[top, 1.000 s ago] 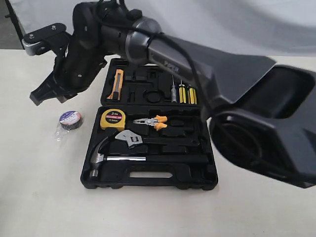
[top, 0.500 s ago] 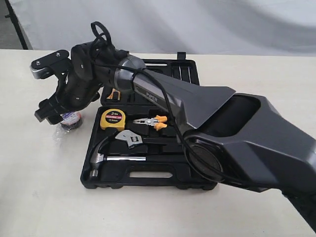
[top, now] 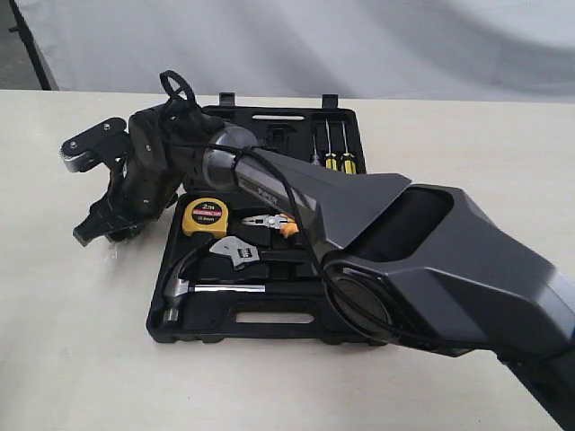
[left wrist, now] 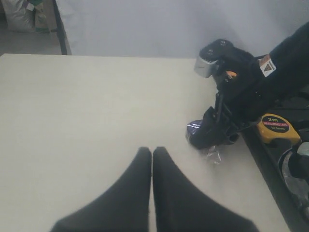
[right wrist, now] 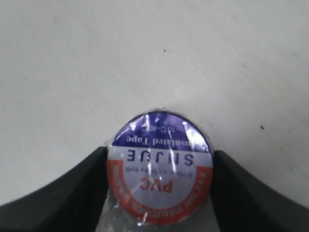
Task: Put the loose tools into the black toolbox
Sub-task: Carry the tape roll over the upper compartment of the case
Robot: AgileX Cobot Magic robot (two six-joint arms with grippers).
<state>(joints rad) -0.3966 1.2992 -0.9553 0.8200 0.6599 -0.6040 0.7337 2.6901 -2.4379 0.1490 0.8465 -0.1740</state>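
The small tape roll (right wrist: pixel 159 169), with a blue, white and red label under a clear wrapper, lies on the pale table left of the black toolbox (top: pixel 269 330). My right gripper (right wrist: pixel 159 151) is down over it, one finger pressed against each side. In the exterior view the right gripper (top: pixel 106 229) hides the roll. The left wrist view shows a purple edge of the roll (left wrist: pixel 194 130) under it. The claw hammer (top: pixel 225 289) and the adjustable wrench (top: pixel 238 253) lie in the near half of the toolbox. My left gripper (left wrist: pixel 152 151) hangs shut and empty over bare table.
A yellow tape measure (top: pixel 205 215) and orange-handled pliers (top: pixel 274 222) sit in the toolbox's near half. Yellow-handled screwdrivers (top: pixel 334 157) sit in the far half. The right arm's bulk (top: pixel 431 269) reaches across the case from the right.
The right gripper has come down onto the tape roll, and its fingers now flank the roll. The roll is hidden from the exterior view.
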